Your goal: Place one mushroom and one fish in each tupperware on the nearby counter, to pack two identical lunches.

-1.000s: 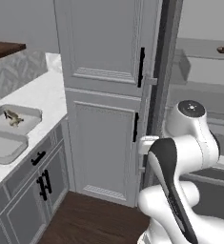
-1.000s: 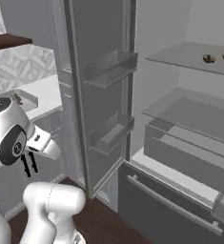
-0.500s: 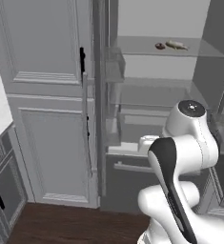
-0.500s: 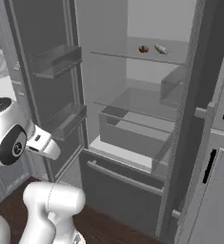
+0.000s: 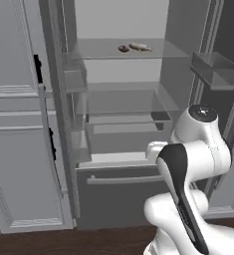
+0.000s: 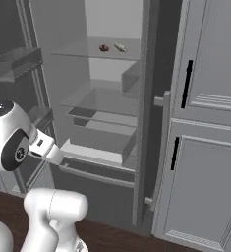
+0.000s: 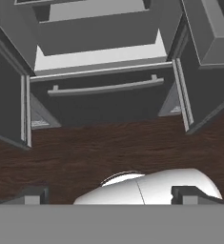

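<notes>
Open refrigerator (image 5: 118, 99) seen from the mobile base, with a mushroom (image 5: 123, 48) and a fish (image 5: 140, 47) lying side by side, just apart, on the upper glass shelf (image 5: 96, 50); the same pair appears in the right base view as mushroom (image 6: 104, 47) and fish (image 6: 120, 47). The tool (image 7: 111, 195) is released, its two tips spread wide and empty, and points down toward the dark wood floor (image 7: 108, 143) in front of the lower freezer drawer (image 7: 104, 88), well below and apart from the food. Judged by appearance, the mushroom is small, rounded and light, likely firm enough to pinch across its cap, though it may roll on the smooth glass. The fish is elongated, light and probably slick; taking hold across its narrow midsection, tips either side of the body, should resist twisting. Both items are too small here to show surface detail.
</notes>
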Robot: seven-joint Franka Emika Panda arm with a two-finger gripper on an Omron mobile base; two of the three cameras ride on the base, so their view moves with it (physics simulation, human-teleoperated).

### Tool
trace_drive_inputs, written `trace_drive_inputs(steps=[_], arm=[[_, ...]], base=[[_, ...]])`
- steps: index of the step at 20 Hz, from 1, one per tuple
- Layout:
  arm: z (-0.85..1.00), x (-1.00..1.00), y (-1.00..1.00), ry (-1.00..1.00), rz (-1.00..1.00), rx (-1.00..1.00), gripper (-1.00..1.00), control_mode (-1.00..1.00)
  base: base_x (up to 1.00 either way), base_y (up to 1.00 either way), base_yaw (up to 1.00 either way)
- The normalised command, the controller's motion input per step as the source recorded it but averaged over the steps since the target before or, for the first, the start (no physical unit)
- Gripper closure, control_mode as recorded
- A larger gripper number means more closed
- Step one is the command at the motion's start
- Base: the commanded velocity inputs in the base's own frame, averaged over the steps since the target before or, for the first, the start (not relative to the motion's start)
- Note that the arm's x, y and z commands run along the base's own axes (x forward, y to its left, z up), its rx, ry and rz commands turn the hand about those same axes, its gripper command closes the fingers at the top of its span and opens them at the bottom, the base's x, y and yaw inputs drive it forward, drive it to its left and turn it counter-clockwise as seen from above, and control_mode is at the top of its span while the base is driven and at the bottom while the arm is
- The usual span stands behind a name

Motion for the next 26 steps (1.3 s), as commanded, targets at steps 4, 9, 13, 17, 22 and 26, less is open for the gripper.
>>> trace_drive_inputs(steps=[4,9,13,17,22,26], arm=[[0.00,0.00,0.00,0.00,0.00,0.00,-1.00,1.00],[0.00,0.00,0.00,0.00,0.00,0.00,-1.00,1.00],[0.00,0.00,0.00,0.00,0.00,0.00,-1.00,1.00],[0.00,0.00,0.00,0.00,0.00,0.00,-1.00,1.00],[0.00,0.00,0.00,0.00,0.00,0.00,-1.00,1.00],[0.00,0.00,0.00,0.00,0.00,0.00,-1.00,1.00]], base=[[0.49,0.50,-0.34],[0.46,0.07,-0.22],[0.48,0.00,-0.16],[0.66,0.06,-0.16],[0.66,0.16,-0.15],[0.34,0.40,-0.06]])
